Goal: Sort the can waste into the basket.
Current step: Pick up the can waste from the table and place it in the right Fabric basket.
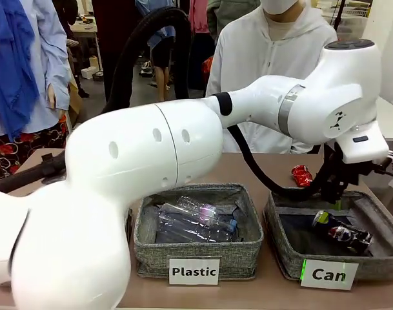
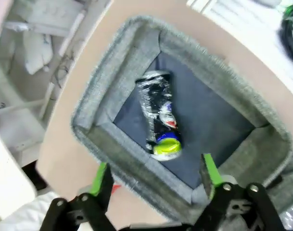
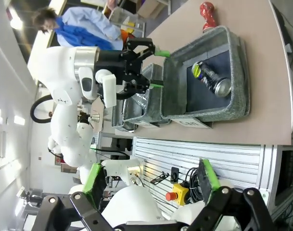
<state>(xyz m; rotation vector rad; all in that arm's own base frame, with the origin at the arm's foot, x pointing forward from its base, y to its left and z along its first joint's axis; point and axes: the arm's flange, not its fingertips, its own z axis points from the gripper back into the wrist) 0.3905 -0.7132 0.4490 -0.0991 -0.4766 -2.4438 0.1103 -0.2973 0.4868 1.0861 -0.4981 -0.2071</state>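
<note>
The dark can with a yellow-green end lies on the dark floor of the grey basket labelled "Can". My left gripper hangs over the basket's far rim. In the left wrist view the gripper stands open above the dark can, nothing between its green pads, the basket below. A red crushed can lies on the table just behind the basket. The right wrist view shows my right gripper open off the table's side, with the dark can, basket and red can farther off.
A like grey basket labelled "Plastic" holds clear plastic bottles at the table's middle. My left arm spans the front view from left to right. A person in a white hoodie sits at the far side.
</note>
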